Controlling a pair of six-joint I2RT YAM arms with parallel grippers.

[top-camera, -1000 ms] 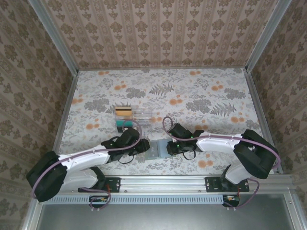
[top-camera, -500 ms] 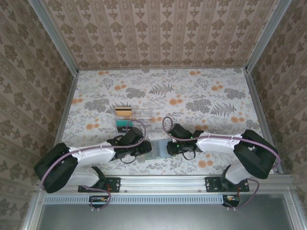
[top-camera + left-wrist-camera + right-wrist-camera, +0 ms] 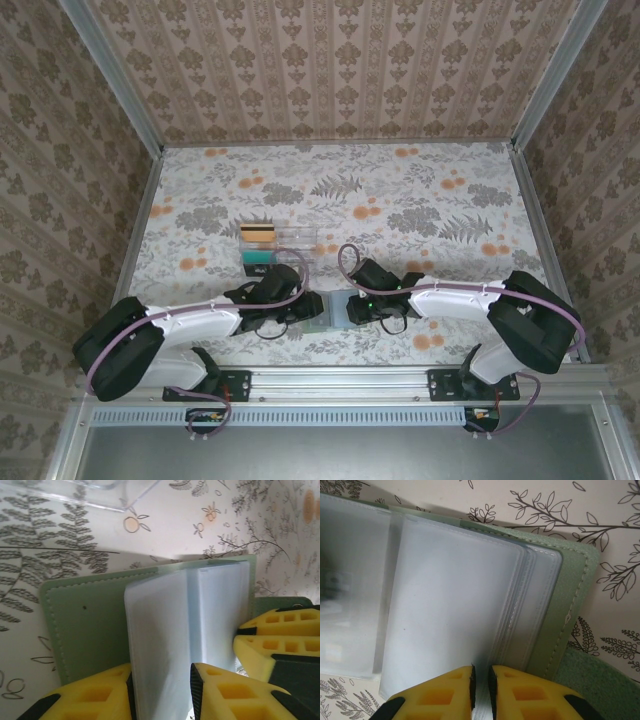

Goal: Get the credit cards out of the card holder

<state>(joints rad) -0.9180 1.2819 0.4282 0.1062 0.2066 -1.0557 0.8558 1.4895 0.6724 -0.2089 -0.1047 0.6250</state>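
The card holder (image 3: 327,310) lies open on the floral tabletop (image 3: 420,200), with the two end effectors meeting over it from either side. Its outside is a soft, pale sage-green cover with a line of stitching close to the rounded edge. Inside it carries a stack of frosted, translucent plastic sleeves that look grey to light blue. In the left wrist view one sleeve stands up from the spine like a turned page, with the green cover lying flat beside it. No card can be made out through the cloudy sleeves. The left end effector (image 3: 161,672) has its yellow fingers (image 3: 90,697) spread apart, one on each side of that raised sleeve, whose broad face fills the gap between them. It straddles the sleeve rather than pinching it. The right end effector (image 3: 481,669) is nearly closed, its two yellow fingers nipping the near edge of a single thin sleeve. The other sleeves fan out under that one, toward the stitched green border of the holder. Just beyond the holder, on its left-arm side, sits a clear tray (image 3: 300,240). The tray contains a teal card (image 3: 258,260) and, farther from the holder, a tan card (image 3: 257,233) with a dark stripe. Both cards are apart from the holder.
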